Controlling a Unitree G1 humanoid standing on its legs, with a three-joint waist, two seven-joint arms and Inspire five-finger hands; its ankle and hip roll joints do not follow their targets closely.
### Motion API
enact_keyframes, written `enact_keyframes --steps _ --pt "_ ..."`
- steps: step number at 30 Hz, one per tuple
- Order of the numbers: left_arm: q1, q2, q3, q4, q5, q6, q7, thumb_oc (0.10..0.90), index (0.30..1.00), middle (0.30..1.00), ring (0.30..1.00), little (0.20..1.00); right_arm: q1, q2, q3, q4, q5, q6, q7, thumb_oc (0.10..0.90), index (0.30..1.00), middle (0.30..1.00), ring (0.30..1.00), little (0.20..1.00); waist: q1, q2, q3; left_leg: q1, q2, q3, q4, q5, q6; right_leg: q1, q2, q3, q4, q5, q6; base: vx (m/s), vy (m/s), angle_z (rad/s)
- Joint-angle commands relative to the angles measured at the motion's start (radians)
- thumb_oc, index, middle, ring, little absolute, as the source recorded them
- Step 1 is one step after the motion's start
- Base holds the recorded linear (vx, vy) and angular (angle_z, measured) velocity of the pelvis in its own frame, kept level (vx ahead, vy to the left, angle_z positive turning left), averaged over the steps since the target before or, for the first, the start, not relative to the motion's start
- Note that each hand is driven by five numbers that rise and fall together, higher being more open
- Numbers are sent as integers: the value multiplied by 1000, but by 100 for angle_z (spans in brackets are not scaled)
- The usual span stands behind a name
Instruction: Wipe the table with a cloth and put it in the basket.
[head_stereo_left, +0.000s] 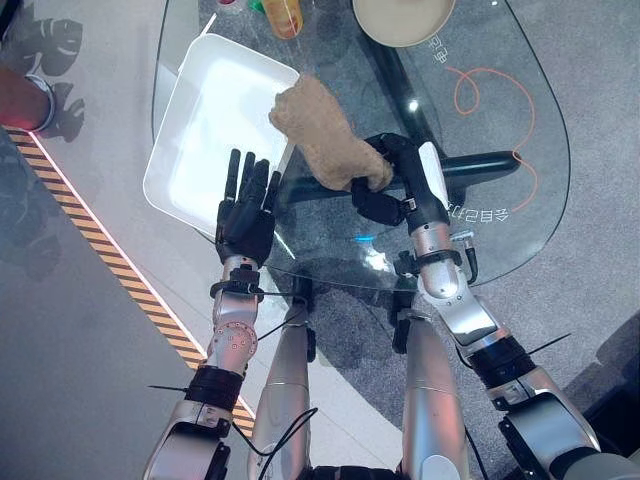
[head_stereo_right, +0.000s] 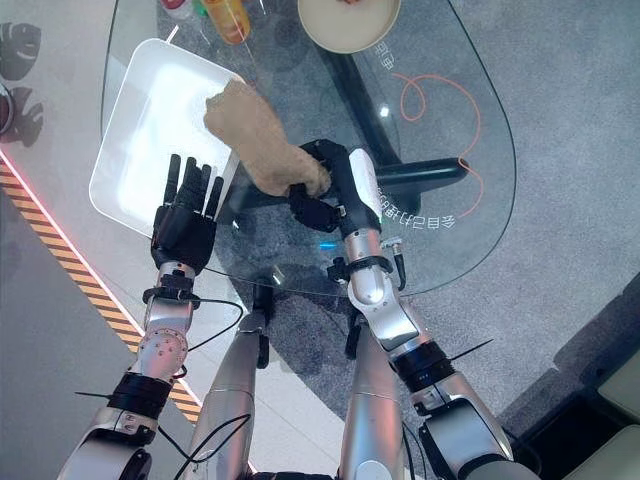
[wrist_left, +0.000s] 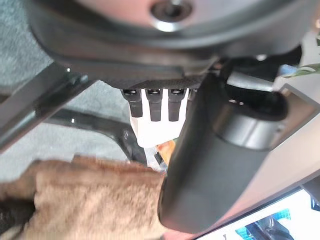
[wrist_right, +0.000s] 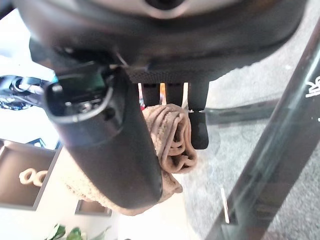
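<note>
A tan cloth (head_stereo_left: 318, 130) is held up above the glass table (head_stereo_left: 500, 150), its far end over the near right corner of a white basket (head_stereo_left: 215, 125). My right hand (head_stereo_left: 395, 180) is shut on the cloth's near end; its wrist view shows the cloth (wrist_right: 170, 135) pinched between thumb and fingers. My left hand (head_stereo_left: 245, 215) hovers open over the basket's near edge, just left of the cloth. The left wrist view shows the cloth (wrist_left: 90, 195) beside the left hand's thumb (wrist_left: 210, 150).
A beige bowl (head_stereo_left: 405, 18) and an orange bottle (head_stereo_left: 283, 15) stand at the table's far edge. A dark table frame shows through the glass. Striped floor tape (head_stereo_left: 110, 255) runs along the left of the table.
</note>
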Motion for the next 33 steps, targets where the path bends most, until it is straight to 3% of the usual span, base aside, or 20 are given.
enact_keyframes --steps 1,12,29,30,31,33 --pt "-27 17 19 -153 -18 -24 -98 800 900 900 900 900 -64 39 17 -249 -17 -155 15 100 300 300 300 200 -10 -9 -24 -12 -93 92 96 -84 113 70 63 -39 -116 59 -30 0 0 0" --pt "-39 7 6 -177 -15 3 -134 800 900 900 900 900 -65 37 76 -220 -13 -132 87 100 300 300 300 200 -7 -9 -24 -12 -96 89 95 -82 111 72 60 -42 -118 60 -31 0 0 0" --pt "-43 5 4 -183 14 4 -123 800 900 900 900 900 -69 39 105 -229 -10 -119 115 100 300 300 300 200 -2 -12 -24 -13 -101 82 92 -77 113 66 64 -44 -113 62 -30 0 0 0" --pt "-43 6 3 -184 19 2 -126 709 822 822 822 809 -69 39 105 -232 -9 -116 117 100 300 300 300 200 -3 -12 -24 -12 -101 82 92 -77 113 66 65 -44 -112 62 -29 0 0 0" --pt "-41 7 5 -184 23 -1 -126 144 338 338 338 244 -70 37 103 -231 -8 -117 118 100 300 300 300 200 -2 -12 -24 -14 -101 82 94 -77 113 65 65 -44 -111 61 -30 0 0 0" --pt "-44 8 3 -185 27 -6 -123 100 300 300 300 200 -72 38 104 -231 -8 -117 118 100 300 300 300 200 -2 -11 -24 -14 -101 82 93 -77 113 64 64 -44 -111 62 -29 0 0 0"
